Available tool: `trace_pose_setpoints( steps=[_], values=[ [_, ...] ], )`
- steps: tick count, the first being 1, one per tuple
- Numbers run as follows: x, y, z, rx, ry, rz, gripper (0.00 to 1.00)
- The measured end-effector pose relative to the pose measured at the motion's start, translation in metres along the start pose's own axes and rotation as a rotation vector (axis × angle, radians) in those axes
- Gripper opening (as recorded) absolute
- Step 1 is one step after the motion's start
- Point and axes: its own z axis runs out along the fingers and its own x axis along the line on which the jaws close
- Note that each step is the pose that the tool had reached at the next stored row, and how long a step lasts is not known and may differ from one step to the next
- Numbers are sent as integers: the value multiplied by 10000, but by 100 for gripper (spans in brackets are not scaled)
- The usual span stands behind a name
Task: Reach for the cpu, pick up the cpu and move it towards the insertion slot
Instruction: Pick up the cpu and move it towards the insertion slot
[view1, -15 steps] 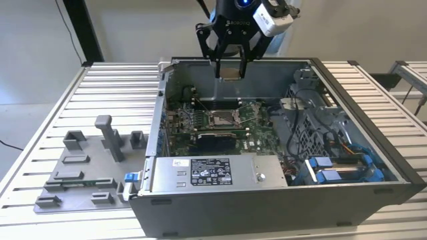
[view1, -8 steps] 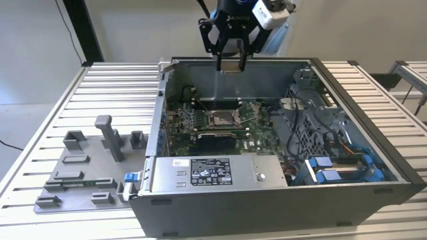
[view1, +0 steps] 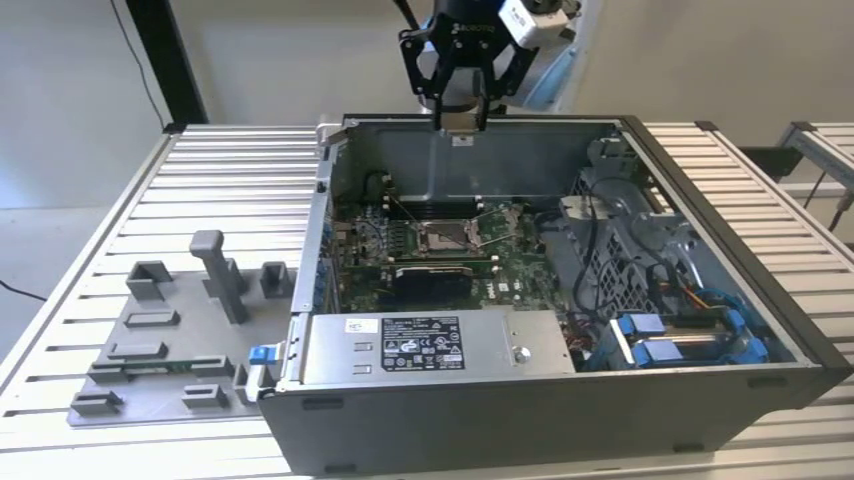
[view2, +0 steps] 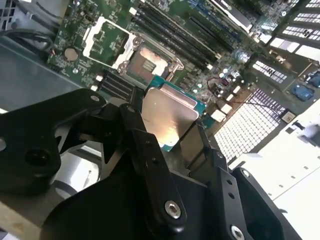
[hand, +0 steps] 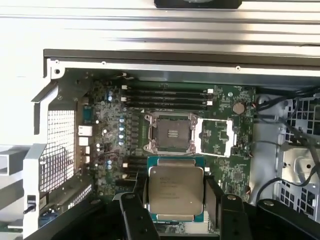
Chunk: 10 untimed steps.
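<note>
My gripper (view1: 461, 118) hangs high over the back wall of the open computer case, shut on the cpu (view1: 461, 123). In both wrist views the cpu (hand: 176, 192) (view2: 167, 117) shows its silvery metal face and thin green edge, clamped between the two black fingers (hand: 138, 200). The insertion slot (view1: 441, 235) is a silver-framed square socket on the green motherboard, well below the chip. In the first wrist view the insertion slot (hand: 171, 132) lies just beyond the held chip, its hinged cover plate (hand: 216, 136) folded open beside it. The socket (view2: 147, 60) looks bare inside.
The case (view1: 747, 300) has tall walls, with a power supply (view1: 420, 345) at the front and blue-plugged cables (view1: 667, 340) at the exterior view's right. Memory slots (hand: 167, 95) run beside the socket. A grey plastic fixture (view1: 174, 330) sits on the ribbed table at the exterior view's left.
</note>
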Motion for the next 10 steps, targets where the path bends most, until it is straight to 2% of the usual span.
trace_pose_setpoints(
  steps=[10],
  values=[
    [-1,87,9,-3,-3,243,0]
  ],
)
